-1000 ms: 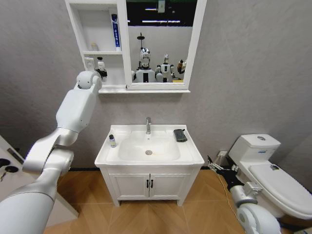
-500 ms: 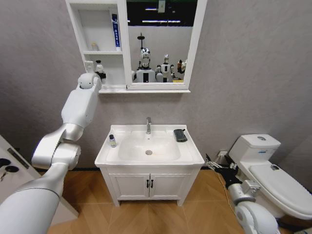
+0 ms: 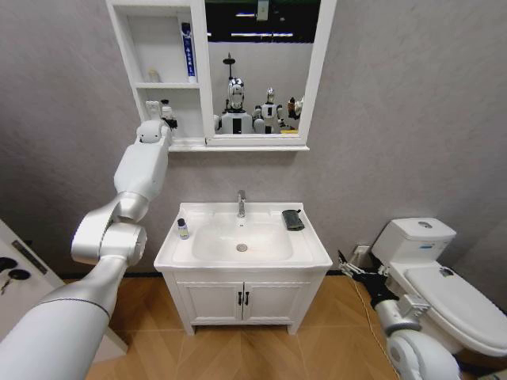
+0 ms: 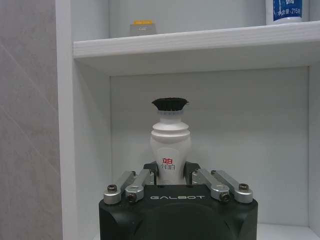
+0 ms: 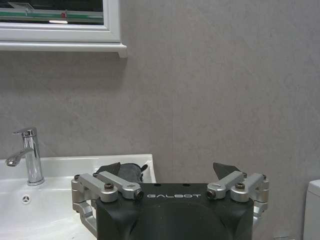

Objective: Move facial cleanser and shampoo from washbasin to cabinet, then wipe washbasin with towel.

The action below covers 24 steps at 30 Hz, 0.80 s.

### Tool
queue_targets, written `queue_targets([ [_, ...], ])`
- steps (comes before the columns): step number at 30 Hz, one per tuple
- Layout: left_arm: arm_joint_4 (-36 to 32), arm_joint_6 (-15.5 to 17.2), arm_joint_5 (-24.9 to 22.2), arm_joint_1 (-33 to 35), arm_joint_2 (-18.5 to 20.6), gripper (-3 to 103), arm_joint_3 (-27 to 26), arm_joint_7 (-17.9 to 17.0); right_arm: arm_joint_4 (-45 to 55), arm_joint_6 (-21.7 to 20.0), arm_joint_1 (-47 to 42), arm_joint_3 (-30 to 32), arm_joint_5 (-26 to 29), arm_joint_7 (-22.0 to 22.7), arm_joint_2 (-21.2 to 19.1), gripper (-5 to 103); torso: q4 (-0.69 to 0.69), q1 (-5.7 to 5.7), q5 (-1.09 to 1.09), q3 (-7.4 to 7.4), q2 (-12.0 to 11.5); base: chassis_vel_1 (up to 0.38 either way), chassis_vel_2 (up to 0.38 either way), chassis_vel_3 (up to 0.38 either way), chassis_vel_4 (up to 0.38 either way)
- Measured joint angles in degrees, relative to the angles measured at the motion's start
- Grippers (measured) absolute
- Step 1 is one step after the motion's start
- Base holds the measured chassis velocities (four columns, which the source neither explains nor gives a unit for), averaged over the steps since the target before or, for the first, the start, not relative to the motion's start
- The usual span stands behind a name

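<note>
The cabinet (image 3: 161, 75) hung above the washbasin (image 3: 242, 241). The left gripper (image 4: 171, 176), raised into its lowest compartment, clamped a white black-capped bottle (image 4: 170, 145) upright, apparently for shelving. A small bottle (image 3: 182, 229) stood on the washbasin's left rim and the towel (image 3: 293, 219) on its right rim. The left wrist view revealed the grasp; the right wrist view showed the right gripper (image 5: 168, 176) spread wide, low right of the washbasin.

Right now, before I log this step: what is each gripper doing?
Left gripper: closed on the white bottle, inside the cabinet bottom compartment.
Right gripper: open, empty, parked low beside the washbasin.
</note>
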Motion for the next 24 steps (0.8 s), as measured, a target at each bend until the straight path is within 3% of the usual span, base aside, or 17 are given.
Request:
queue_targets([
  [7,1.5,0.2,2.6,0.3,-0.3,27,-2.3,-0.6,0.7,0.2,-0.4,0.4,0.5,0.0,-0.2,100,0.0,0.0,0.01,-0.01,0.0,0.0,0.0,0.0,0.0],
  [17,1.3,0.3,2.6,0.4,0.3,24,-2.6,-0.5,1.2,0.6,-0.8,0.5,0.3,0.0,-0.3,100,0.0,0.0,0.0,-0.01,0.0,0.0,0.0,0.0,0.0],
  [20,1.3,0.7,2.4,0.4,0.2,41,-2.8,0.3,1.4,0.4,-0.5,0.5,0.4,0.0,-0.5,100,0.01,0.0,-0.01,0.0,0.0,0.0,0.0,0.0,0.0],
  [24,1.4,0.8,2.4,0.3,0.1,51,-3.1,0.4,1.4,0.3,-0.5,0.4,0.4,0.0,-0.5,100,0.0,0.0,-0.01,0.0,0.0,0.0,0.0,0.0,0.0],
])
